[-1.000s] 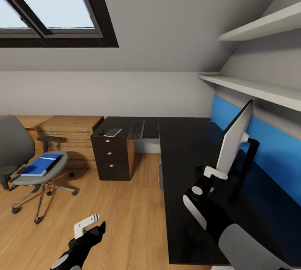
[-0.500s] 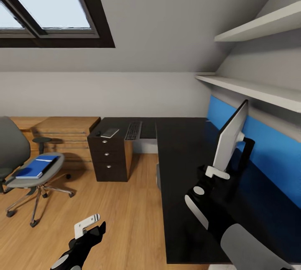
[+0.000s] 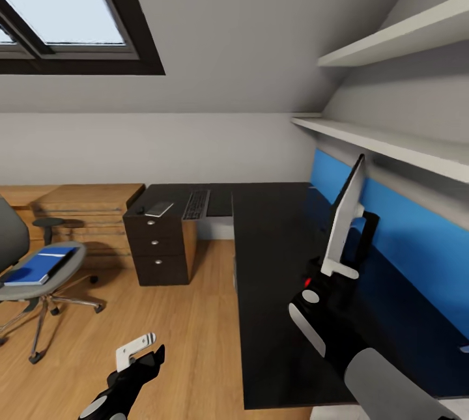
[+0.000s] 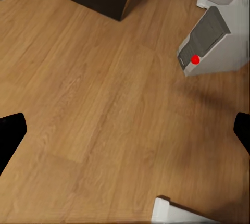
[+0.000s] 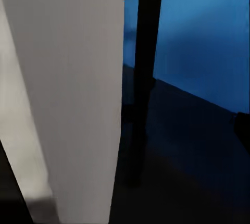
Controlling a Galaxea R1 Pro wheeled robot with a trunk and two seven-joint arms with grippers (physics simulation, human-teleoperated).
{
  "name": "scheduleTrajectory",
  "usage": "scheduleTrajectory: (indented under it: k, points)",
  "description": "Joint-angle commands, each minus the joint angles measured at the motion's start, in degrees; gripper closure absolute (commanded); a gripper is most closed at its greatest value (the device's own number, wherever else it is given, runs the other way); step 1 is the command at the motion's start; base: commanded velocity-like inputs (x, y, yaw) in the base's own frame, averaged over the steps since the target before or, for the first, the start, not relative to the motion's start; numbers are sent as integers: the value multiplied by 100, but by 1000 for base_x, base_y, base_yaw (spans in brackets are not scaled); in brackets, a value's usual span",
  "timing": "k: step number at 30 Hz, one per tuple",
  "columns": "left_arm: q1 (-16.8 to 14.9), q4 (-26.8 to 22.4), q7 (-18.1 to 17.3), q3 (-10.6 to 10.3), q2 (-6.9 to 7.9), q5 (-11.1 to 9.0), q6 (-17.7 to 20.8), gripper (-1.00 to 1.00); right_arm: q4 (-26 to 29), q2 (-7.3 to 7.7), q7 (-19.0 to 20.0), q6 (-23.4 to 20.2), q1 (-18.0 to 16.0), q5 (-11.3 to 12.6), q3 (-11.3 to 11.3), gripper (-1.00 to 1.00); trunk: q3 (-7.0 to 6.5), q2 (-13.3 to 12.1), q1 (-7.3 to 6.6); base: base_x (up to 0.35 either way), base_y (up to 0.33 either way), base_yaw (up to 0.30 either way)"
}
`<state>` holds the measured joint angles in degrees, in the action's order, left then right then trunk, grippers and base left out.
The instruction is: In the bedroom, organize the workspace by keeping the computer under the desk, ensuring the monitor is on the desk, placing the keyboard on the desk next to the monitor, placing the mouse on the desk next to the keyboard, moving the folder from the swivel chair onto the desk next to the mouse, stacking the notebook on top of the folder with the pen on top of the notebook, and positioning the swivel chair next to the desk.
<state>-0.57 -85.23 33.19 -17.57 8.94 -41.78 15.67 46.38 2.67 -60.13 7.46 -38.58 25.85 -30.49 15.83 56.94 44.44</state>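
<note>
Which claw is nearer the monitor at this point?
Right. The right claw is at the monitor, up against its lower edge over the desk. The left claw hangs over the wood floor, well off to the desk's side.

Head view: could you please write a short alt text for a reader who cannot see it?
The right gripper is at the lower edge of the monitor on the black desk. A keyboard lies on the desk's far end. A blue folder sits on the swivel chair.
</note>
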Motion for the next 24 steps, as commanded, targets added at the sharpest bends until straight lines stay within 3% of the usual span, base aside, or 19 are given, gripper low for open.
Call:
scheduleTrajectory:
  k: [1,11,16,23,24]
  points:
    - [-5,-12,47,-11,8,-32,14,-100,3,8,-25,58,-9,61,-36,-100,6,6,1,0,-205,-152]
    - [-5,-12,49,-18,3,-25,12,-100,3,2,-25,60,-9,59,-48,-100,1,6,1,-8,-57,-35]
    - [-5,-12,47,-3,10,-31,21,-100,23,-20,-25,60,-9,55,-68,-100,1,6,1,-175,-172,-1]
    - [-5,-12,46,7,12,-26,23,-100,55,-155,-23,58,-9,61,-105,-100,1,6,1,-93,-86,0]
    - [-5,-12,42,34,15,-24,19,-100,39,-153,-17,78,-9,-94,-264,-100,1,6,1,-8,-50,0]
